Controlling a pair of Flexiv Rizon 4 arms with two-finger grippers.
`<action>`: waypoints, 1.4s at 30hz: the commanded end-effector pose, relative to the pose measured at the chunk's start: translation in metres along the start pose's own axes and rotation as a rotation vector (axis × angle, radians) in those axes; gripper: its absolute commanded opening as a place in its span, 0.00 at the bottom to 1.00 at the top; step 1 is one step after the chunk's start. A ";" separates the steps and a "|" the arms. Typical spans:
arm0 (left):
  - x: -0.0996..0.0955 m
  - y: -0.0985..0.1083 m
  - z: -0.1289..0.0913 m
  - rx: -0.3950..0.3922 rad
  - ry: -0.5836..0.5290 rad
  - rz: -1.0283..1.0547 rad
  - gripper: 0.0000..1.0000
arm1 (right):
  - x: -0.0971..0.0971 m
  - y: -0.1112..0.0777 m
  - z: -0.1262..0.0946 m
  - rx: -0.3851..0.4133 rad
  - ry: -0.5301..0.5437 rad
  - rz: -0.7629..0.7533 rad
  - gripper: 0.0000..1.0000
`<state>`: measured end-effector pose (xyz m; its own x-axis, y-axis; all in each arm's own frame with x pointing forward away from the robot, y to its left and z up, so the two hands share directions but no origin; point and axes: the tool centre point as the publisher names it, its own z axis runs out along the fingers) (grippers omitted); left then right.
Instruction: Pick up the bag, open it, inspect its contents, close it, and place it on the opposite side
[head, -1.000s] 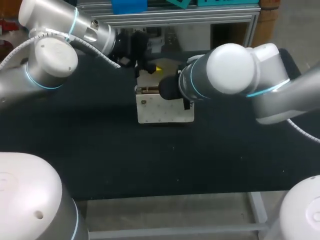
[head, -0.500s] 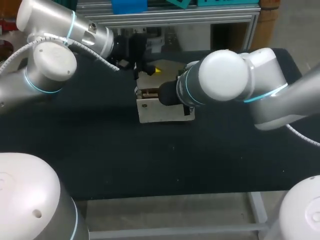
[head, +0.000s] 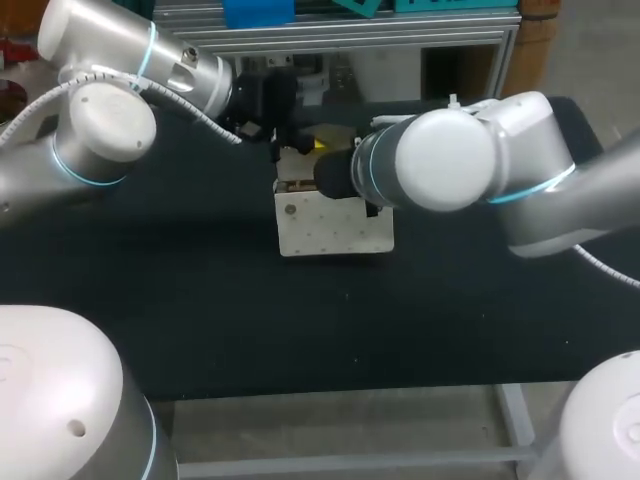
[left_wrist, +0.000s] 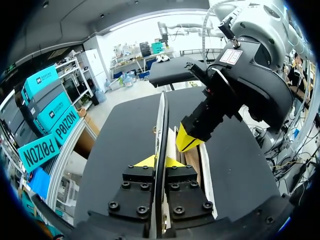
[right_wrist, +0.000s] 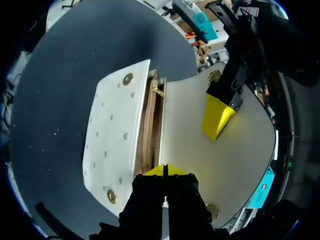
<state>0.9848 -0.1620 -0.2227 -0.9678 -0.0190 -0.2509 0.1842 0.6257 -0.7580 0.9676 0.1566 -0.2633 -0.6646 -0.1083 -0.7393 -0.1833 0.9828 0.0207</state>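
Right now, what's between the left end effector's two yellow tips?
The bag's white flap, edge-on, sits between the left end effector's tips, which touch it from both sides; the left wrist view shows this.

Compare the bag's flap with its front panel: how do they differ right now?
The flap is plain, while the front panel is speckled with small dots. The flap stands open, clamped in the left pincer; the front panel is not in that pincer. Both are cream parts of the bag with gold studs.
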 end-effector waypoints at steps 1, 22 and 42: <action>-0.002 -0.001 -0.003 0.008 -0.003 0.002 0.00 | 0.001 0.007 0.016 0.015 0.028 -0.010 0.00; -0.003 0.000 -0.011 0.040 -0.033 0.002 0.00 | 0.030 0.000 0.035 0.021 0.164 -0.009 0.00; 0.003 -0.003 -0.016 0.063 -0.038 0.031 0.00 | 0.038 0.001 0.064 0.050 0.384 -0.030 1.00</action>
<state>0.9842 -0.1524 -0.2153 -0.9556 -0.0314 -0.2931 0.2205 0.5837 -0.7815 0.9820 0.1596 -0.3304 -0.8703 -0.1742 -0.4607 -0.1811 0.9830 -0.0295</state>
